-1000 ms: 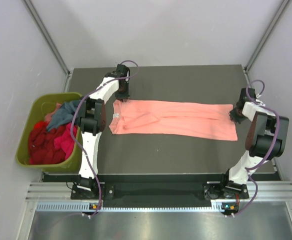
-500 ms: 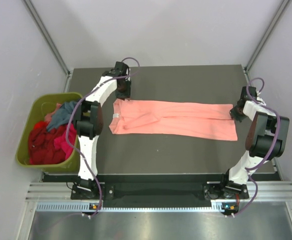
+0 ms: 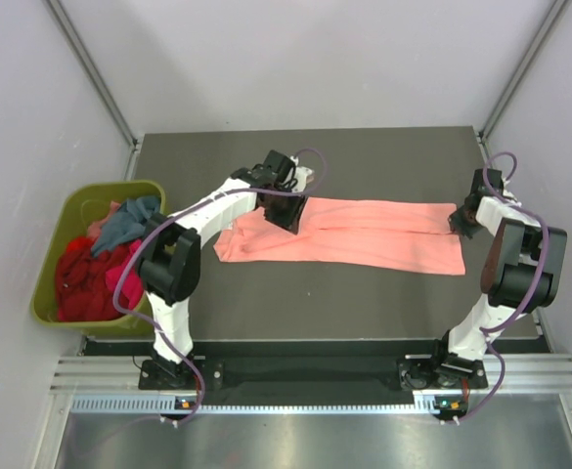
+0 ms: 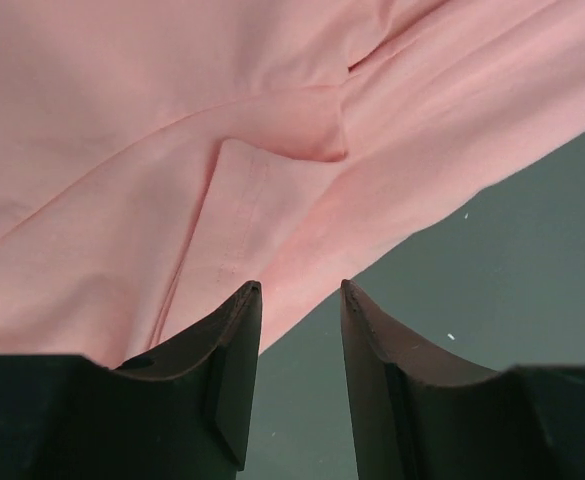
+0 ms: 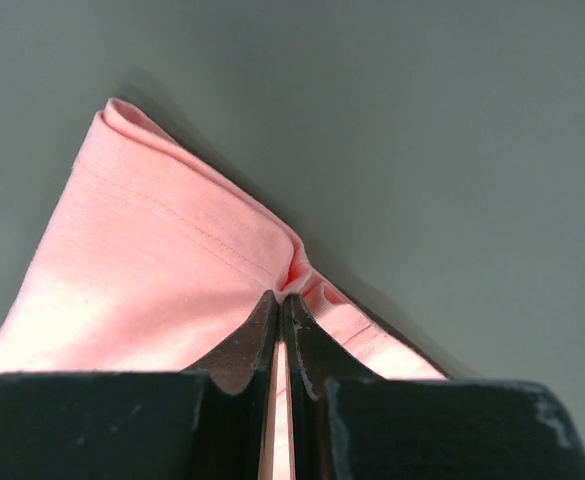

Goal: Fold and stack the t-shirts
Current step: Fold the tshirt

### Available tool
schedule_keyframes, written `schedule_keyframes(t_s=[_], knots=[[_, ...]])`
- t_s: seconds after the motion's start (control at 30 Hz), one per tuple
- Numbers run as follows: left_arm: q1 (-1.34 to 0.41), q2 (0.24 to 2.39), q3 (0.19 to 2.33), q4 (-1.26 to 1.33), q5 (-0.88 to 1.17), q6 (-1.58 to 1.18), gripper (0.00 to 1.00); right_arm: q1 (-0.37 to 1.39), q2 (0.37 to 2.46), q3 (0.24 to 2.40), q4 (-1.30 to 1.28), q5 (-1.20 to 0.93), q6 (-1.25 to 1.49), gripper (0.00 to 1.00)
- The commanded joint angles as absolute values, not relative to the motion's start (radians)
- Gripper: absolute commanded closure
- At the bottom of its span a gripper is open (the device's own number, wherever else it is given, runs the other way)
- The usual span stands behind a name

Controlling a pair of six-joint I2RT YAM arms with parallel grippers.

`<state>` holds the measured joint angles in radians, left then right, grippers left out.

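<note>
Dark table: salmon-pink t-shirt laid flat across it.
Right gripper pinches its right edge between the corners; left gripper hovers over a cloth edge, jaws apart and empty. Advise catching both layers before lifting.

table free before t-shirt, olive bin left

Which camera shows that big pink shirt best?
The top external view: it shows the whole salmon-pink t-shirt as a long strip. The left wrist sees only folds and one edge; the right wrist, just the pinched right end.
</note>
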<state>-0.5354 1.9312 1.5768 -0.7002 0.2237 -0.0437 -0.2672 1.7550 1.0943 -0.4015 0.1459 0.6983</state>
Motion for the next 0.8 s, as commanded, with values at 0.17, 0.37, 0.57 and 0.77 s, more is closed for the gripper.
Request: schedule_keyframes(t_s=[0.17, 0.37, 0.57, 0.77], knots=[[-0.564, 1.959, 1.554, -0.609, 0.247, 0.038, 0.54, -0.282, 1.727, 1.115, -0.373, 0.112, 0.686, 0.98], [-0.569, 2.034, 1.549, -0.606, 0.206, 0.060, 0.53, -0.284, 1.741, 1.117, -0.370, 0.107, 0.689, 0.98], [-0.569, 2.068, 1.554, -0.609, 0.163, 0.072, 0.54, -0.282, 1.746, 1.127, -0.371, 0.109, 0.687, 0.98], [-0.569, 2.053, 1.577, -0.646, 0.124, 0.078, 1.00, -0.284, 1.746, 1.138, -0.377, 0.110, 0.683, 0.98]])
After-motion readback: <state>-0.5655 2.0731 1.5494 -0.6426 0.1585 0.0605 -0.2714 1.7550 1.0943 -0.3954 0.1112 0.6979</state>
